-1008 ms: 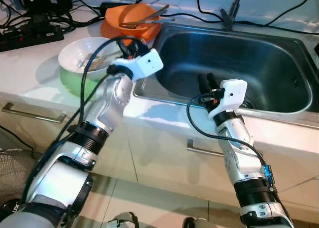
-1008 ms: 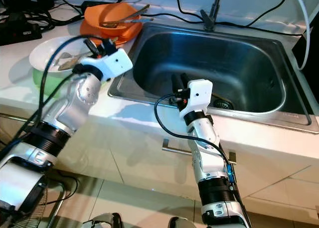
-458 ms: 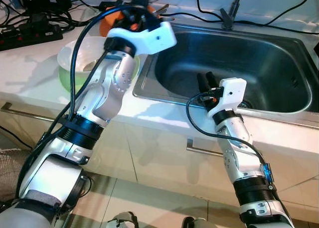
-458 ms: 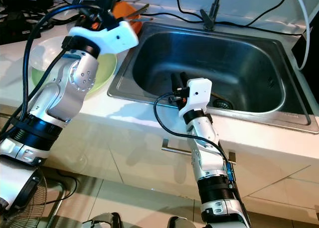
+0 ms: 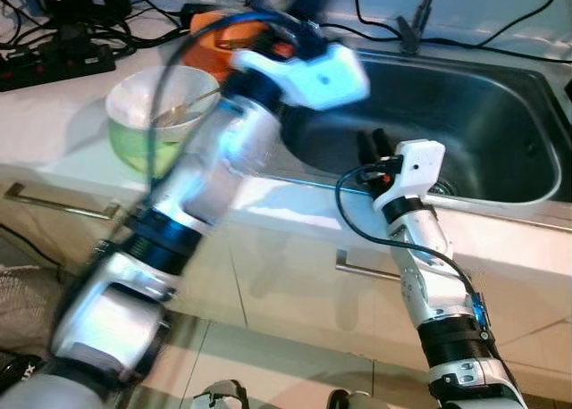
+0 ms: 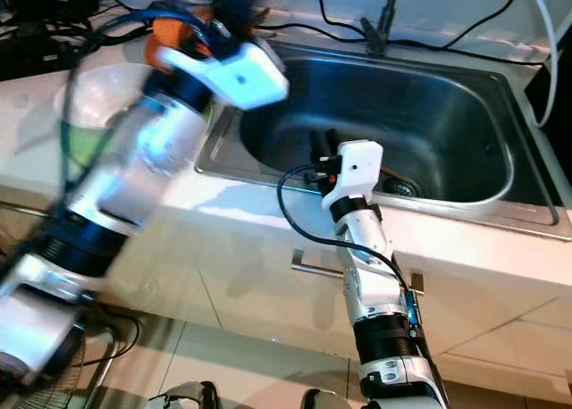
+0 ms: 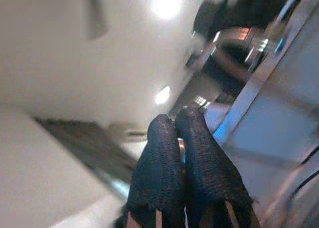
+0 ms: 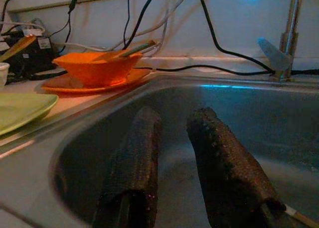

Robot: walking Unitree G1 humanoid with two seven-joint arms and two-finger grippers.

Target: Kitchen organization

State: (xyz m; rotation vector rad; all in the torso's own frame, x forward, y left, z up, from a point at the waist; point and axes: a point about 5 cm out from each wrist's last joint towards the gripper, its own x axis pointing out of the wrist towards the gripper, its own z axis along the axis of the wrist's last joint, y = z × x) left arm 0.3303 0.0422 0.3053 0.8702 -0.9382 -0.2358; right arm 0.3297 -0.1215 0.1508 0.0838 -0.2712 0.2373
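A white bowl on a green plate stands on the counter left of the sink with a spoon (image 5: 183,112) in it. Behind it an orange bowl (image 8: 94,68) with utensils sits on an orange plate (image 8: 127,79). My left arm (image 5: 223,150) is blurred and raised over the sink's left rim. Its gripper (image 7: 174,119) is shut, with the fingers pressed together and nothing visibly held. My right gripper (image 5: 371,144) hangs just inside the front of the steel sink (image 5: 500,114), open and empty.
A faucet (image 5: 413,25) stands behind the sink. Black cables and a power strip (image 5: 54,65) lie along the back of the counter. A drain (image 6: 398,187) sits in the basin floor. Cabinet fronts with handles (image 5: 357,268) are below the counter edge.
My left arm has swung up and to the right, from over the white bowl to over the sink's left rim, which uncovers the bowl. The right arm has stayed still.
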